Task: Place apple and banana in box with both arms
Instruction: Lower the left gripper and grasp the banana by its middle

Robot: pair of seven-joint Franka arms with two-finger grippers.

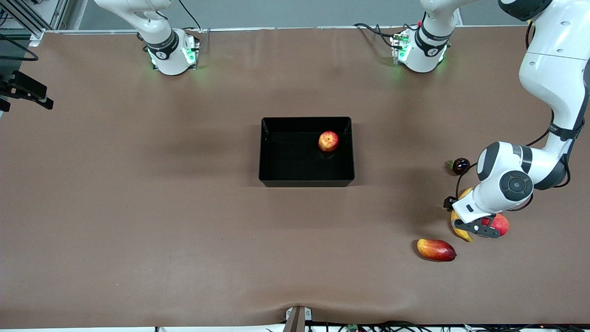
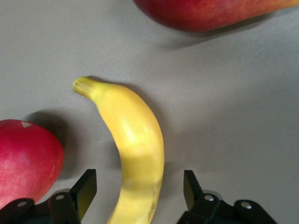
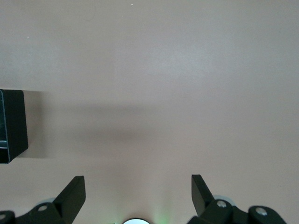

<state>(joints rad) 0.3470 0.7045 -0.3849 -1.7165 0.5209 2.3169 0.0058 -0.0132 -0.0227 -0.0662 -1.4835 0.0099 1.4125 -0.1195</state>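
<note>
The apple [image 1: 328, 141], red with yellow patches, lies in the black box [image 1: 267, 152] at mid table. The yellow banana [image 1: 461, 229] lies on the table toward the left arm's end, mostly hidden under the left arm's hand. My left gripper [image 1: 477, 228] is low over it. In the left wrist view the banana [image 2: 133, 144] runs between the open fingers [image 2: 85, 189], with a gap on each side of it. My right gripper [image 3: 138, 186] is open and empty over bare table near its own base, at the left edge of the front view. A corner of the box [image 3: 11, 126] shows in its view.
A larger plain red fruit [image 1: 501, 224] lies right beside the banana and the left gripper and shows in the left wrist view [image 2: 25, 161]. A red-yellow mango [image 1: 436, 249] lies nearer the front camera. A small dark round thing [image 1: 461, 165] lies farther from it.
</note>
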